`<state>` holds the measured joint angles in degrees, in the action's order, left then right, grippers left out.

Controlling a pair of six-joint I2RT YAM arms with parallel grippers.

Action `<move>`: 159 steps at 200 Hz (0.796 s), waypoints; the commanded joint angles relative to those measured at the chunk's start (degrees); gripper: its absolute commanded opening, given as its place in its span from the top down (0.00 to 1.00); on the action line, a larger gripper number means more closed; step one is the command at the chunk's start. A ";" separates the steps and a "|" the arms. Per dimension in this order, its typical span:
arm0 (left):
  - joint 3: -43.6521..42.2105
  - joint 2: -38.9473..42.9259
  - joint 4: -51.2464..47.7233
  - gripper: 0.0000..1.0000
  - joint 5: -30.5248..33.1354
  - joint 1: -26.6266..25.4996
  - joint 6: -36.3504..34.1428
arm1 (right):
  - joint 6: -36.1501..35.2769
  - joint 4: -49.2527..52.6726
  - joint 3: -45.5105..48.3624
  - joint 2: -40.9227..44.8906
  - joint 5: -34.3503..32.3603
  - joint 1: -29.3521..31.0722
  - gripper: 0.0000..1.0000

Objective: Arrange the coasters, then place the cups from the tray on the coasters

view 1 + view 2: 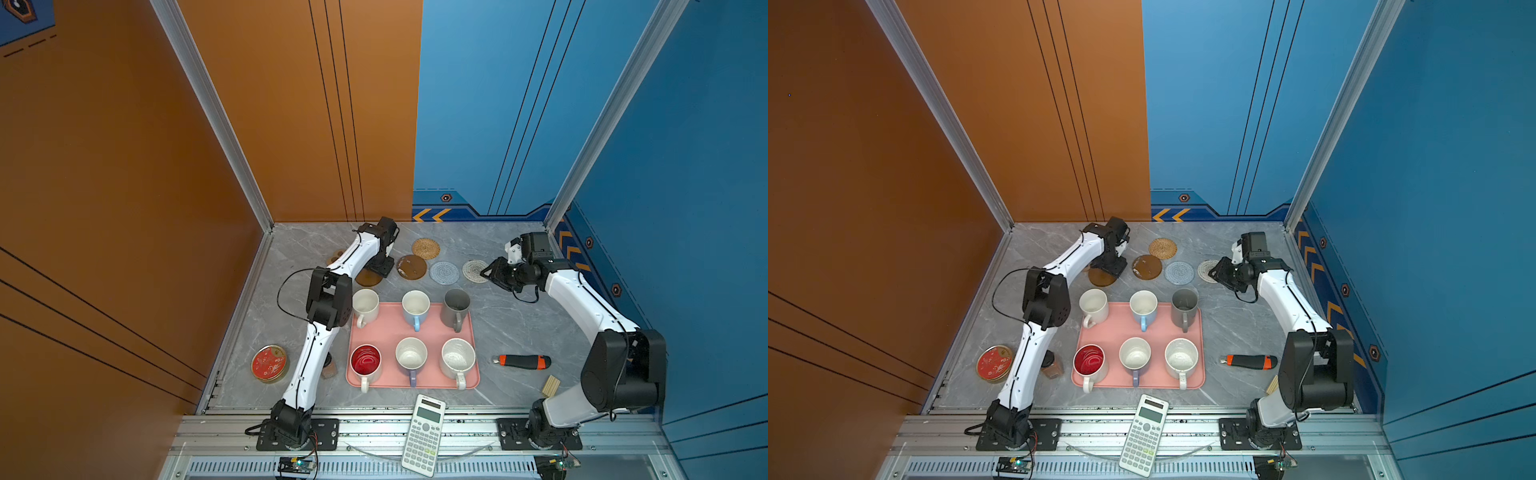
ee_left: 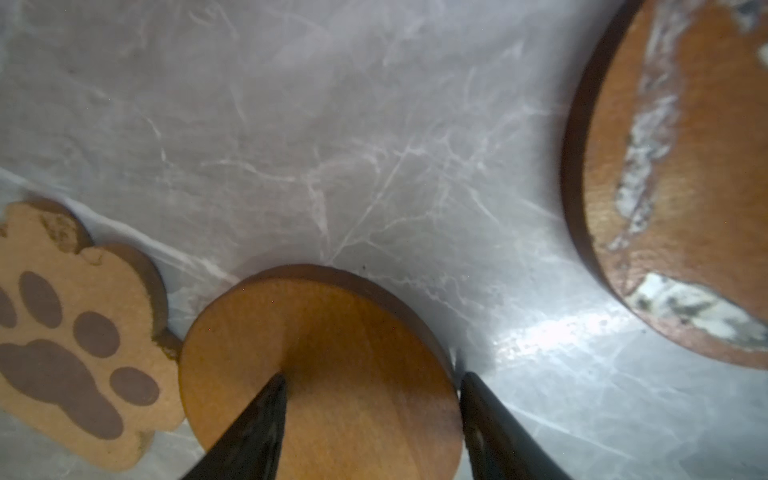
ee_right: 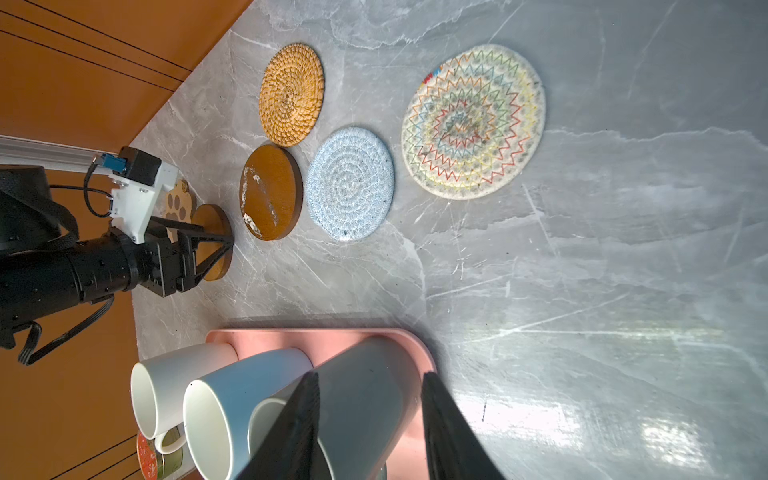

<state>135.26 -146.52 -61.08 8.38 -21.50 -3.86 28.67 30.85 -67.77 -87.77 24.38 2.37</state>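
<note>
- Left wrist view shows the left gripper [image 2: 374, 376] low over the plain round brown wooden coaster [image 2: 324, 332]. Its jaws are partly apart. One tip rests on the disc's top face and the other stands at its rim on the grey marbled surface [image 2: 332, 124]. The disc seems to lie flat, with nothing lifted.
- Step in hand, as I judge it, is pinching this disc to set it in line with the other coasters.
- To do it well, keep the outer tip pressed to the surface so it catches under the rim, and close slowly. A thin, hard disc will likely skate rather than tip up.
- Mind the tan paw-shaped coaster [image 2: 75, 332], just beside the disc on its far-left side and perhaps touching. A sideways shove would move it.
- The disc looks smooth and unmarked, with a darker edge. The scuffed brown disc [image 2: 685, 187] to its right, apart from it, has white worn patches.
- In a top view the plain disc lies at the far left, beyond the pink tray [image 1: 434, 332] carrying six handled mugs [image 1: 411, 357].
- Over on the right, the right gripper [image 3: 370, 374] hangs part open and empty near the whitish woven round coaster [image 3: 473, 120].
</note>
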 commanded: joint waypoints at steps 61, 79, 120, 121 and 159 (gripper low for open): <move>10.62 -8.18 -0.95 0.33 -2.41 1.28 0.06 | 1.39 -0.17 -0.97 -0.04 -0.21 0.79 0.61; 13.06 -9.42 -0.93 0.32 -2.71 1.28 0.41 | 1.39 0.08 -1.11 0.14 -0.39 0.96 0.61; 18.37 -10.58 -0.69 0.24 -3.29 1.33 2.83 | 1.31 0.79 -1.18 1.27 -1.00 0.97 0.61; 18.46 -10.47 -0.61 0.23 -3.29 1.30 2.95 | 1.31 0.74 -1.16 1.28 -1.00 0.97 0.61; 18.21 -2.75 3.81 0.19 -3.03 1.54 4.78 | 1.39 0.83 -1.27 1.85 -0.83 1.06 0.61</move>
<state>152.35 -155.37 -59.81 6.72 -20.62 -0.99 29.45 30.89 -67.79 -87.74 24.14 3.03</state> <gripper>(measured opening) 0.808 0.393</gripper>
